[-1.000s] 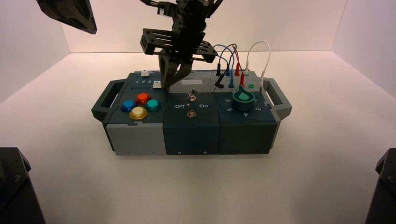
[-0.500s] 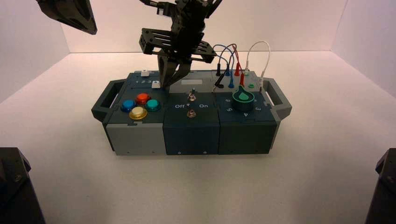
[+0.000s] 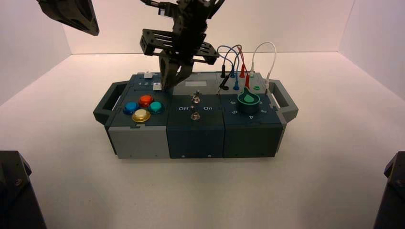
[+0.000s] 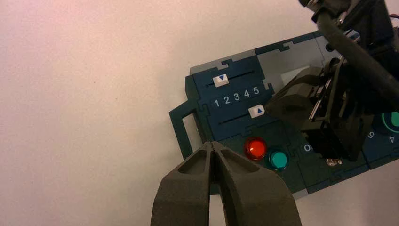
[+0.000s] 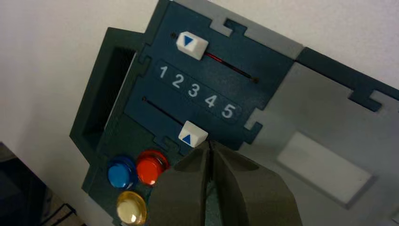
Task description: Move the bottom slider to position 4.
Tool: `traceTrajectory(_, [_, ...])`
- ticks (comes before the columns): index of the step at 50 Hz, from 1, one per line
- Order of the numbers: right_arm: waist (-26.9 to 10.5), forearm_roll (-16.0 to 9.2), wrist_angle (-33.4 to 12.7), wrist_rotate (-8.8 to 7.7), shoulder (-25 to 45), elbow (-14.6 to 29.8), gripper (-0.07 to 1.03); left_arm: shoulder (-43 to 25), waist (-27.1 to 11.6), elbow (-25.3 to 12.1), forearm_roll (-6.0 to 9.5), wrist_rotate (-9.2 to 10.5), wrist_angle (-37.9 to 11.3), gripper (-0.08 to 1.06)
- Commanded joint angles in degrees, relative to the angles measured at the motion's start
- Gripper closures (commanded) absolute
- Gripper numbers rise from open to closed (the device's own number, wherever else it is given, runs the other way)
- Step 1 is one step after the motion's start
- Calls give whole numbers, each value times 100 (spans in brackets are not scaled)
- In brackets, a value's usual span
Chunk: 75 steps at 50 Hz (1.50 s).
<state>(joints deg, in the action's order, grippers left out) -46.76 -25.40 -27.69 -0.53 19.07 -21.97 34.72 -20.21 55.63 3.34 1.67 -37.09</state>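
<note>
My right gripper (image 5: 210, 143) is above the left rear part of the box (image 3: 196, 138), its two fingers pressed together with nothing between them. Their tips are at the side of the bottom slider (image 5: 193, 133), a white, square-topped knob marked with a blue triangle; I cannot tell whether they touch it. The slider sits in its slot beside the printed 4 (image 5: 211, 101), perhaps slightly toward the 5 (image 5: 228, 111). Across the number row, the top slider (image 5: 192, 45) is near the 2 (image 5: 178, 81). In front of the bottom slider are red (image 5: 149, 170), blue (image 5: 120, 173), yellow (image 5: 131, 208) and green (image 4: 278, 160) round buttons. My left gripper (image 4: 211, 145) waits up at the left, its fingers closed together.
</note>
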Motion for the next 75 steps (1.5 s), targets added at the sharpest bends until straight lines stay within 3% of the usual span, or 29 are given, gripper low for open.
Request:
traceTrajectory(1, [-44,-26,-9,0,-44,132,99,0,26,-202,-9,-18,18,101])
traceTrajectory(39, [0,-9,-53,0,-404,-229,99,-53,18,-202,-9,-26,-9,101])
traceTrajectory(75, [-316,-123,-158,53,-396,246,99,-105,18,-237,-9,-26,-53,101])
